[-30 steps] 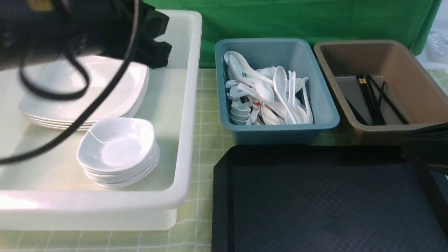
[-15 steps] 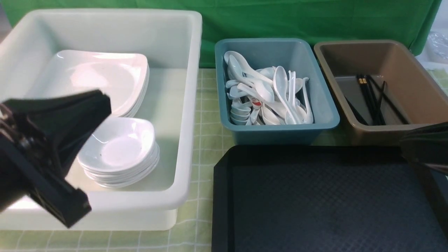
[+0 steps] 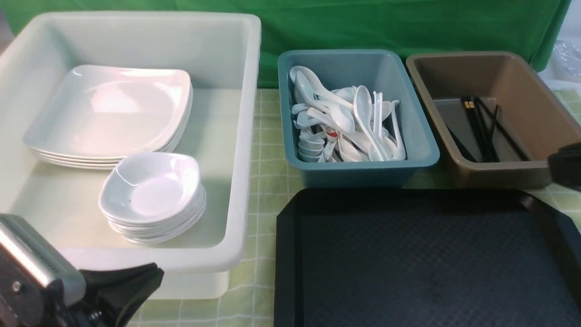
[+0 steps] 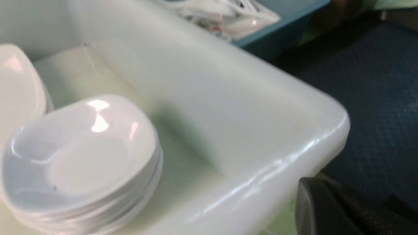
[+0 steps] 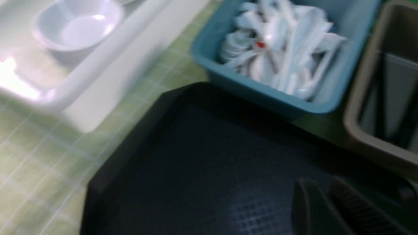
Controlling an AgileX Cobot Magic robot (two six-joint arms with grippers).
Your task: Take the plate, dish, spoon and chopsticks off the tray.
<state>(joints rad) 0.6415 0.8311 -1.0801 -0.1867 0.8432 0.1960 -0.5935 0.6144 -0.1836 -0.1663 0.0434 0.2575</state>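
The black tray lies bare at the front right; it also shows in the right wrist view. A stack of large white plates and a stack of small deep dishes sit in the white tub. Several white spoons fill the teal tub. Black chopsticks lie in the brown tub. My left gripper is low at the front left, outside the white tub, looking shut and empty. My right gripper is at the right edge by the brown tub, looking part open and empty.
The three tubs stand in a row behind and left of the tray on a green checked cloth. A green backdrop hangs behind. The white tub's near corner is close to my left fingers.
My left arm has drawn back from over the plates in the white tub, down to the front left corner. My right gripper has shifted only a little at the right edge.
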